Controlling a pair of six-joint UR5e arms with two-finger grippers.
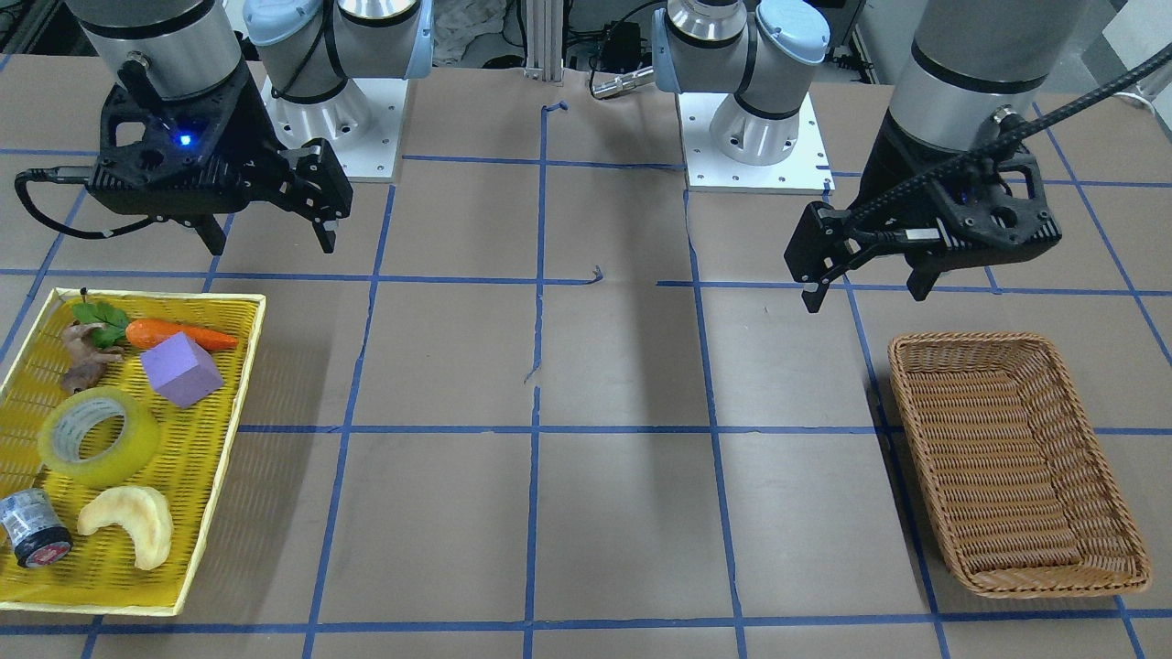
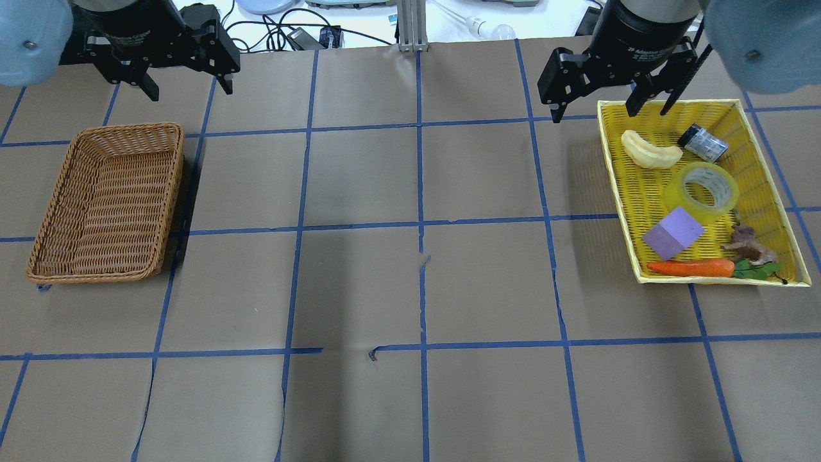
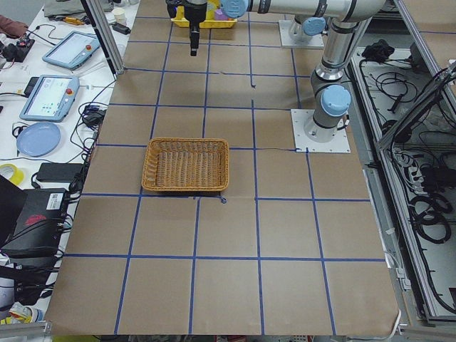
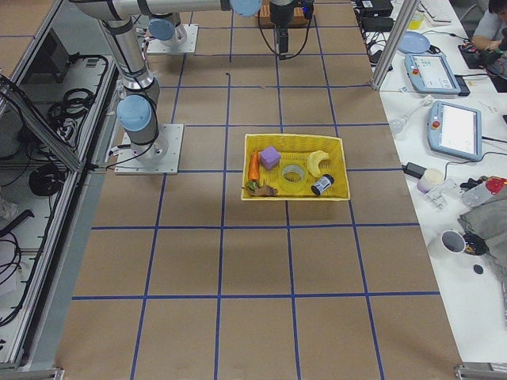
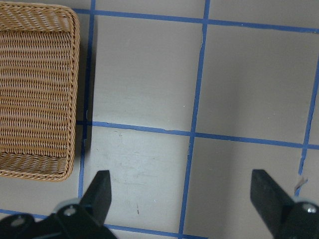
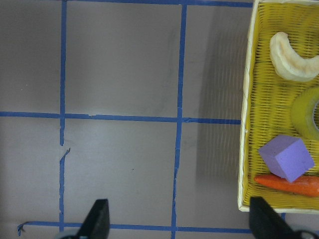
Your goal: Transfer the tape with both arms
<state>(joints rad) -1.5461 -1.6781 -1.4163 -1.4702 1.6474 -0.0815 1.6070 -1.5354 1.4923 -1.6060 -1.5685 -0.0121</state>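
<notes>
1. On the table (image 2: 410, 289), the basket (image 2: 106, 199) sits on the robot's left side and the tray (image 2: 632, 186) on its right, well apart.
2. At the tray's end farthest from the robot lie the crescent piece (image 2: 649, 153) and, to its right, the small cylinder (image 2: 703, 143).
3. The tape (image 2: 680, 196) lies flat in the tray's middle.
4. The block (image 2: 673, 232) sits just beside the tape, nearer the robot and to its left.
5. The carrot (image 2: 689, 268) lies along the tray's near end, with the leaf (image 2: 757, 271) and figurine (image 2: 747, 247) to its right.
6. The left gripper (image 2: 190, 93) hangs near the basket and the right gripper (image 2: 593, 115) near the tray.
</notes>
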